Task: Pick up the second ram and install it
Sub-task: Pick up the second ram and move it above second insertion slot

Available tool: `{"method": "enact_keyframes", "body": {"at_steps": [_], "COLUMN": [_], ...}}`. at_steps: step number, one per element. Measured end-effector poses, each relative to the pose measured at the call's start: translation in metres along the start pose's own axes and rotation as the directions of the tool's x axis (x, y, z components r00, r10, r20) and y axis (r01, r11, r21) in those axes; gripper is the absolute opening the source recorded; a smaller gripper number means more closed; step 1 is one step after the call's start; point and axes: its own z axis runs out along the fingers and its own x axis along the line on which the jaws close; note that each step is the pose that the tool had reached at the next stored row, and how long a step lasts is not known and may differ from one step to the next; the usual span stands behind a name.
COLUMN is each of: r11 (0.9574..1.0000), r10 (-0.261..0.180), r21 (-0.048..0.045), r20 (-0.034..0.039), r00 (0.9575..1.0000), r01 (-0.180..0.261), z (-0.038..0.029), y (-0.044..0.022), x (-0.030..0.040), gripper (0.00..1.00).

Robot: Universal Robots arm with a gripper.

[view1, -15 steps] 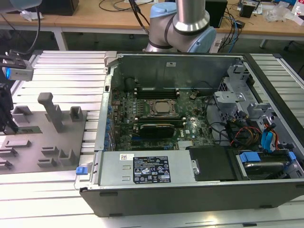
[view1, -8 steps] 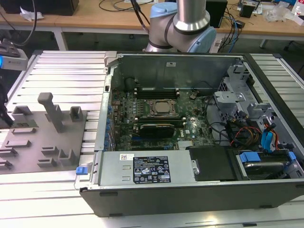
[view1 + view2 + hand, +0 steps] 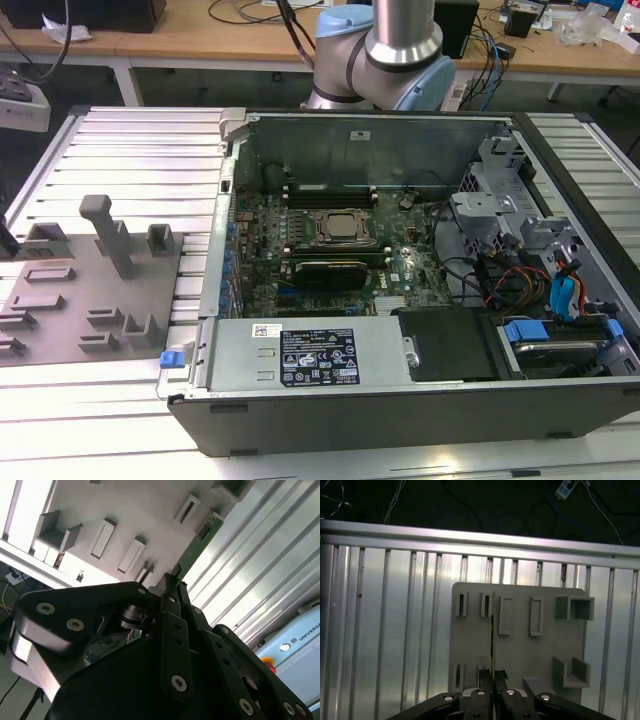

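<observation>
The second ram [image 3: 200, 542] is a thin green-black stick held near its middle between my gripper's [image 3: 172, 579] black fingers. In the first wrist view the second ram [image 3: 492, 640] shows edge-on as a thin dark line running out from the gripper [image 3: 493, 677], which is shut on it. It hangs over the grey fixture plate [image 3: 530, 650] and its slotted blocks. The open computer case [image 3: 400, 415] lies to the exterior view's right of that plate [image 3: 60, 330], with the motherboard [image 3: 300, 285] and the square CPU socket [image 3: 340, 228] in view.
A tall grey post [image 3: 108, 232] and several low blocks stand on the fixture plate. Ribbed aluminium table slats [image 3: 140, 150] surround plate and case. The arm's base [image 3: 385, 50] sits behind the case. A black ribbed module [image 3: 325, 268] lies beside the socket. Cables and drive bays [image 3: 540, 290] fill the case's right side.
</observation>
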Motion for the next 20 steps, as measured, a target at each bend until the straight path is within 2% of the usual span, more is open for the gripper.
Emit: {"method": "enact_keyframes", "body": {"at_steps": [10, 12, 14, 20], "r11": [1.0, 1.0, 1.0, 1.0], "r10": [0.0, 0.0, 0.0, 0.0], "r21": [-0.0001, 0.0, 0.0, 0.0], "r20": [0.0, 0.0, 0.0, 0.0], "r00": [1.0, 1.0, 1.0, 1.0], "r01": [0.0, 0.0, 0.0, 0.0], "z": [-0.019, -0.0234, -0.0306, -0.0416], "y": [0.0001, 0.0002, 0.0002, 0.0003], "x": [-0.0004, -0.0005, -0.0006, -0.001], "gripper": [0.14, 0.14, 0.14, 0.14]}}
